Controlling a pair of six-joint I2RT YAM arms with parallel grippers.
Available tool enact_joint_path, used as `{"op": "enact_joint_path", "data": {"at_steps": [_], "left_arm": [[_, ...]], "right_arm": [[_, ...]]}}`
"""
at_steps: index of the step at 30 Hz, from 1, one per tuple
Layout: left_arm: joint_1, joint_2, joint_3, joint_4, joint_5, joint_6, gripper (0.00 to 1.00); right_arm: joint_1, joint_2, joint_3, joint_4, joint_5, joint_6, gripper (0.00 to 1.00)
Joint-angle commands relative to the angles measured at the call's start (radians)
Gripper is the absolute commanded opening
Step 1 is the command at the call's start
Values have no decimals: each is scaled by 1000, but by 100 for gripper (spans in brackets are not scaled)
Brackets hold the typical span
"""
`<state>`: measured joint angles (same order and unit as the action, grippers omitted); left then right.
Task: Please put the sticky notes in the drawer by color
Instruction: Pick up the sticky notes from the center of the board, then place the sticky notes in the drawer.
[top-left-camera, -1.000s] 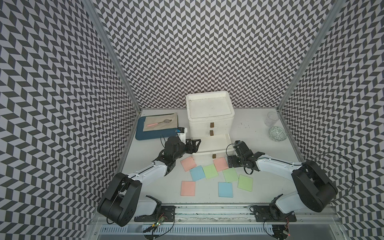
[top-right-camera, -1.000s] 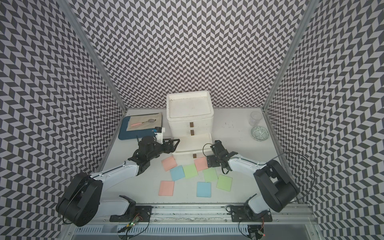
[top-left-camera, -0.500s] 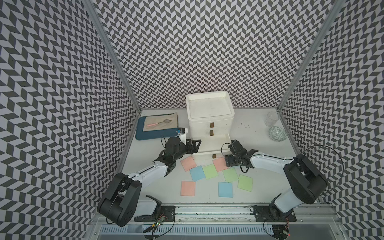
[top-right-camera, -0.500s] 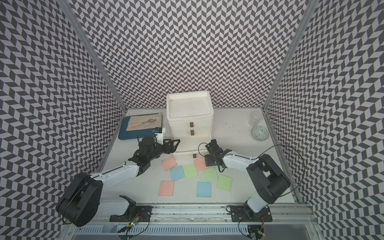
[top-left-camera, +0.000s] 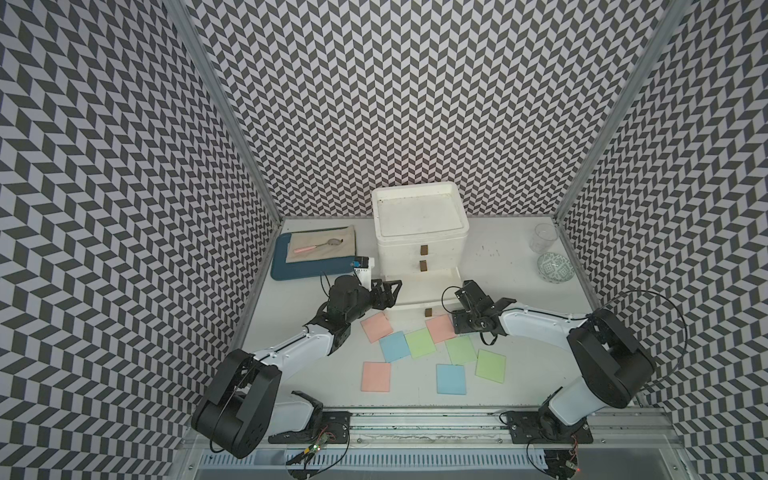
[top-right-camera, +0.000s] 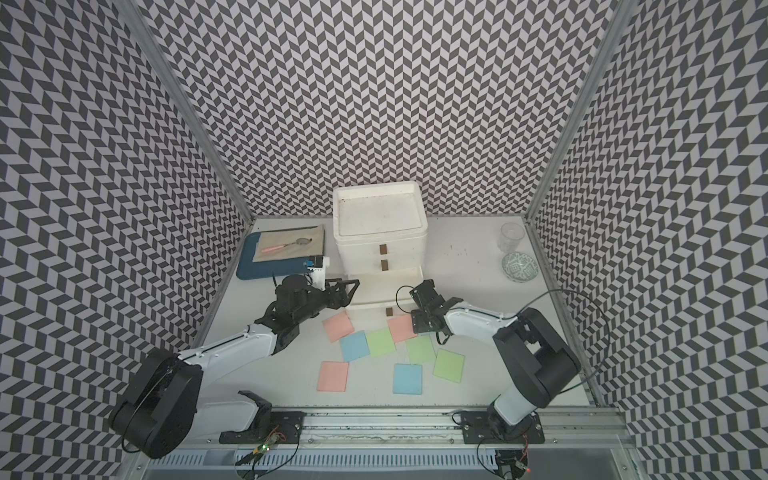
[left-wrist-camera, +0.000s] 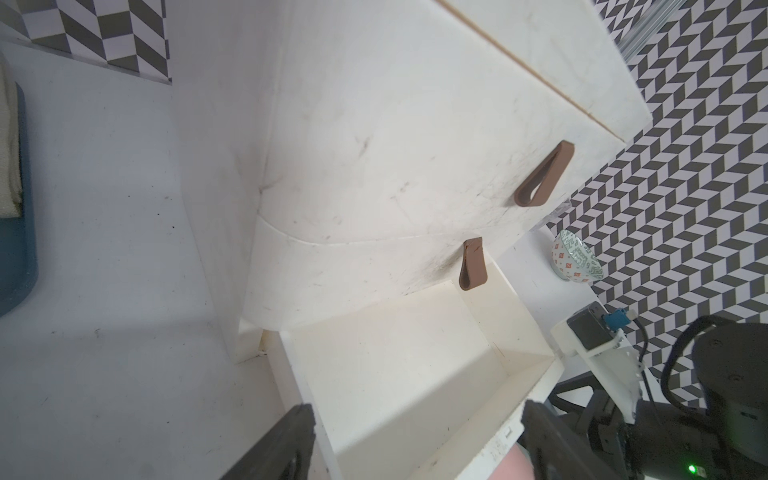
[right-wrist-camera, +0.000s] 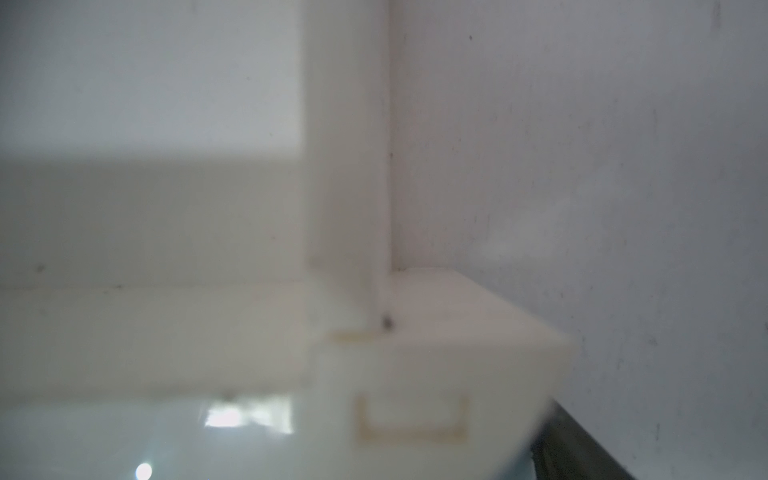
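drawer (top-left-camera: 419, 249) bottom compartment (left-wrist-camera: 415, 374) pulled out, empty, sticky notes (top-left-camera: 419, 343) on table (top-left-camera: 519, 353), left gripper (top-left-camera: 392, 293) released, right gripper (top-left-camera: 457, 326) state cannot be told

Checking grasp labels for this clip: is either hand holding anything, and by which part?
Left hand holds nothing: its fingers stand apart over the open bottom drawer. Right hand, low by that drawer's front corner and a pink note, cannot be told.
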<state>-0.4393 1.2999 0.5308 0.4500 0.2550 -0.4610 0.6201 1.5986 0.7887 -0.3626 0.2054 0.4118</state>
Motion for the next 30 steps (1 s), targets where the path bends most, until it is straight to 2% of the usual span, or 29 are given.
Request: {"op": "enact_joint_path", "data": {"at_steps": [1,5,11,17,21,25,30], "left_arm": [[-10,-25,-11,32,-3,10,82],[-13,-27,-12,34,0,7,82],[-30,-31,-6,34,2,8,82],[-76,-41,12,41,28,27,83],[-105,-31,54,76,153,-12,83],[-153,-10,70,201,272,-147,82],[-232,31,107,286,361,-261,80]], "right_arm": [[1,34,-17,-95,22,6,70],[2,-10,-20,-99,34,10,67],[2,-176,-7,-156,50,12,66],[10,-376,60,-201,-29,-4,65],[15,-503,51,-105,-163,-64,65],[15,-583,5,23,-338,-119,65],[16,-635,-21,83,-447,-150,66]]}}
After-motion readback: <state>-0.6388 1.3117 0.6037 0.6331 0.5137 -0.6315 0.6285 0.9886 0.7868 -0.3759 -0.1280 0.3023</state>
